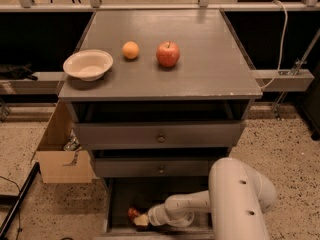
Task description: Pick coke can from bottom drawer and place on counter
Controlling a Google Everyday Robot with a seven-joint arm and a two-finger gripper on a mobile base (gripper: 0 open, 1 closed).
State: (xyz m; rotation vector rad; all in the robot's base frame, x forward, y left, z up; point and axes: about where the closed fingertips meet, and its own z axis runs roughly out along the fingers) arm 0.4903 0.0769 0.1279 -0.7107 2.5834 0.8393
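- The gripper (142,219) is low in the open bottom drawer (155,194), near its front left; whether it is closed or apart cannot be told.
- The coke can (133,213) sits against the gripper's left side, showing only as a small red patch, so its long axis is unclear.
- Above, the desk (210,64) carries a bowl (88,64), an orange (130,50) and an apple (168,54).

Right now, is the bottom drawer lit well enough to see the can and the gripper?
Camera view: barely; the bottom drawer lies in deep shadow, and only a red patch of the can shows beside the gripper inside it. Camera view: the counter is evenly lit, without glare, with soft shadows under the bowl, orange and apple.
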